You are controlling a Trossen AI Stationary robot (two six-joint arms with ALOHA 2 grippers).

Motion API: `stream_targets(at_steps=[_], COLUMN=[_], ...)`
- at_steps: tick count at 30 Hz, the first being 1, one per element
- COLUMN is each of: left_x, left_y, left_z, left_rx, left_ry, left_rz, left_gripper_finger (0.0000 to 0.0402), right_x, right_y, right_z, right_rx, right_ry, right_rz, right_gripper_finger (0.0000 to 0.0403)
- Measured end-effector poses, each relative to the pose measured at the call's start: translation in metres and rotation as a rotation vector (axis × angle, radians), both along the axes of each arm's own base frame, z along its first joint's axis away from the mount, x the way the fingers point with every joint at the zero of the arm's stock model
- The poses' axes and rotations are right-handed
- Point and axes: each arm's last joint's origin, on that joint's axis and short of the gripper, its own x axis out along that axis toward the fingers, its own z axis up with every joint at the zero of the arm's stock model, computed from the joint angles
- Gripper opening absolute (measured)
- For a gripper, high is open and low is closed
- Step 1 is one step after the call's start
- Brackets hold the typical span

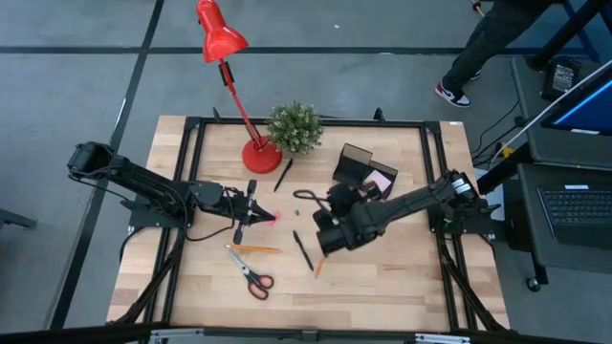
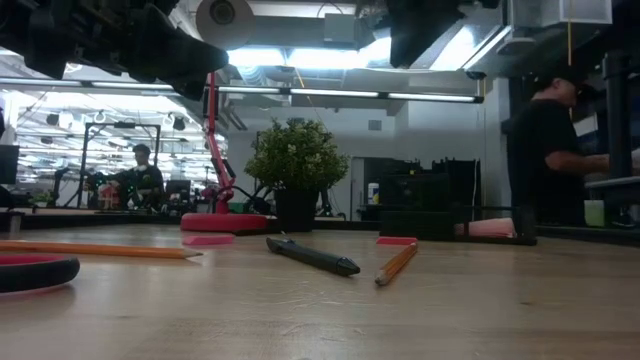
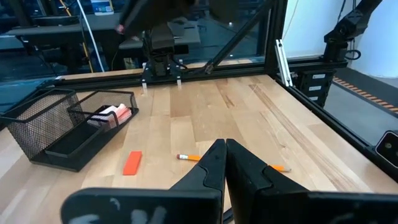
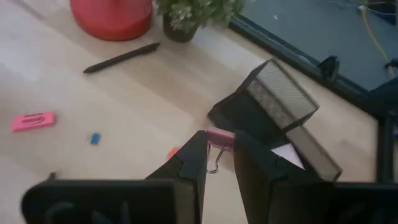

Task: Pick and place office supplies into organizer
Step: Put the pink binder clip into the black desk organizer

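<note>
My right gripper (image 4: 219,149) hangs over the middle of the table (image 1: 333,201), just short of the black mesh organizer (image 4: 273,106) (image 1: 363,172), shut on a small pink binder clip (image 4: 219,137). A pink sticky-note pad (image 3: 115,115) lies inside the organizer. My left gripper (image 3: 225,152) waits shut with nothing in it at the table's left (image 1: 251,205). Lying flat on the table are red-and-black-handled scissors (image 1: 251,277), two orange pencils (image 1: 256,248) (image 1: 318,268), two black pens (image 1: 302,248) (image 1: 283,174) and a pink eraser (image 4: 34,121). My right gripper pinches the clip's pink body (image 4: 217,134) between its two fingertips. The fingers slant down toward the table's far side. The clip is clear of the table, and its wire handle (image 4: 214,163) hangs below the fingers.
A red desk lamp's base (image 1: 260,158) and a small green potted plant (image 1: 294,127) stand at the far edge, left of the organizer. A tiny blue thing (image 4: 94,138) lies on the wood. A person (image 2: 545,150) sits beyond the table. Bare wood lies at the near right.
</note>
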Motion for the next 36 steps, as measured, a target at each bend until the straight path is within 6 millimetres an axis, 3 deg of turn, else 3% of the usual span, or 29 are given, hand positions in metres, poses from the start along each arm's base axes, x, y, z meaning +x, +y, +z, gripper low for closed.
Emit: stream_targets(at_steps=[8, 13, 21, 36], left_x=[0.000, 0.000, 0.000, 0.000], left_y=[0.000, 0.000, 0.000, 0.000], left_z=[0.000, 0.000, 0.000, 0.000], left_rx=[0.000, 0.000, 0.003, 0.001], left_ry=[0.003, 0.003, 0.003, 0.002], left_rz=[0.000, -0.002, -0.003, -0.003], left_gripper_finger=[0.0006, 0.0006, 0.0006, 0.0006], right_x=[0.005, 0.001, -0.008, -0.038], right_y=[-0.037, -0.052, -0.056, -0.086], right_z=[0.004, -0.021, -0.067, -0.091], right_rx=[-0.045, -0.060, -0.012, 0.165], right_ry=[0.047, 0.124, 0.137, -0.064], right_rz=[-0.040, -0.092, -0.139, -0.075], right_gripper_finger=[0.0074, 0.0074, 0.0074, 0.0074])
